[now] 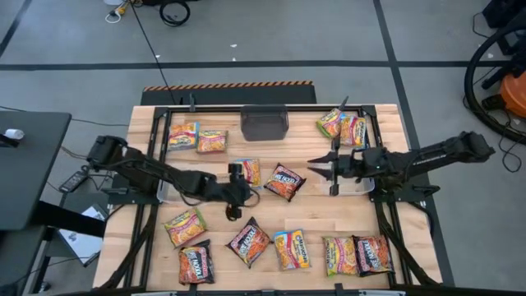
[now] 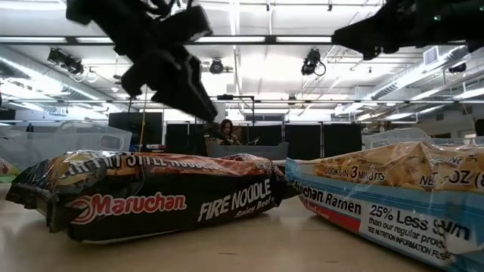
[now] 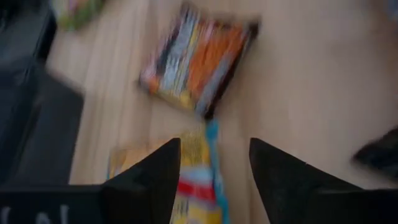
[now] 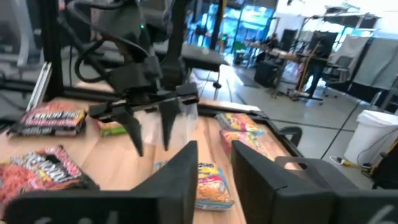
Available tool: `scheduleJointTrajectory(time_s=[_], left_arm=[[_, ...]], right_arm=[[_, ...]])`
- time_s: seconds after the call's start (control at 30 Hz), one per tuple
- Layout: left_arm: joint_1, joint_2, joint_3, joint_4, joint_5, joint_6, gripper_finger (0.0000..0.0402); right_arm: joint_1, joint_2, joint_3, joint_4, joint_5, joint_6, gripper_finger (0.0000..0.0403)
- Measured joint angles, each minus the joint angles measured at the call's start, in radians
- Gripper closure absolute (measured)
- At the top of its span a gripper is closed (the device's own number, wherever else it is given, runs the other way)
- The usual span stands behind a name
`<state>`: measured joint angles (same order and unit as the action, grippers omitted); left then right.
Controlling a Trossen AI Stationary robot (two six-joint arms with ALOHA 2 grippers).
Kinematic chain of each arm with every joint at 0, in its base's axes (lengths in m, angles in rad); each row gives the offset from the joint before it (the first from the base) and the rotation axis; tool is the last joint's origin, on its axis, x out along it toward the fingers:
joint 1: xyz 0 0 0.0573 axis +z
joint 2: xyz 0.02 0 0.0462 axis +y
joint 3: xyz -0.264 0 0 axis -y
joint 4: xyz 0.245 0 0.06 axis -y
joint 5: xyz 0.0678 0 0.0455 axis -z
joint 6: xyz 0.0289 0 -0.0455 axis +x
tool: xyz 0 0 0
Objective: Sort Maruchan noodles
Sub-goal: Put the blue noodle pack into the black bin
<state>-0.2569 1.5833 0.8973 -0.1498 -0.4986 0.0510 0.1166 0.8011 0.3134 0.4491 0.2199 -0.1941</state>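
High view: the left gripper (image 1: 236, 191) is seen over the middle of the table (image 1: 329, 220), between a blue-labelled packet (image 1: 247, 171) at the edge of the left clear tub (image 1: 164, 191) and a dark-labelled packet (image 1: 284, 182) just beside it; the right gripper (image 1: 322, 170) is held above the right clear tub (image 1: 358, 187), pointing inward; the remaining Maruchan noodles are scattered, two packets (image 1: 197, 138) at the far left, two (image 1: 343, 126) at the far right, and a row of six (image 1: 278, 248) along the near edge, with a dark grey bin (image 1: 264, 123) at the far middle. In the left wrist view the left fingers (image 3: 155, 171) are spread apart with nothing between them, a blue-edged packet (image 3: 198, 177) lying below the gap and a dark-edged one (image 3: 198, 59) beyond; the right fingers (image 4: 180, 168) are likewise parted and empty. A poor grasp is judged the main risk; the packets lie flat and slick, so the wrapper could be pinched only at its edge and slip, or the packet could be pushed along the wood instead of lifted. The neighbouring dark-labelled packet could be nudged or caught as well, since it lies close. With both grippers near the centre, a collision between arms is possible if both are moved inward together.
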Motion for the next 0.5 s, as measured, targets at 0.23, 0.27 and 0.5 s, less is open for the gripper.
scheduleJointTrajectory(time_s=[0.23,0.27,0.5], left_arm=[[-0.042,0.119,0.066,-0.133,-0.126,-0.173,0.0206],[-0.05,0.134,0.066,-0.134,-0.127,-0.174,0.0206],[-0.071,0.262,0.065,-0.129,-0.203,-0.154,0.0207]], right_arm=[[0.052,0.148,0.095,0.0,0.014,-0.068,0.0244],[0.062,0.165,0.108,0.0,0.015,-0.071,0.0242],[0.094,0.257,0.147,0.004,0.02,-0.077,0.024]])
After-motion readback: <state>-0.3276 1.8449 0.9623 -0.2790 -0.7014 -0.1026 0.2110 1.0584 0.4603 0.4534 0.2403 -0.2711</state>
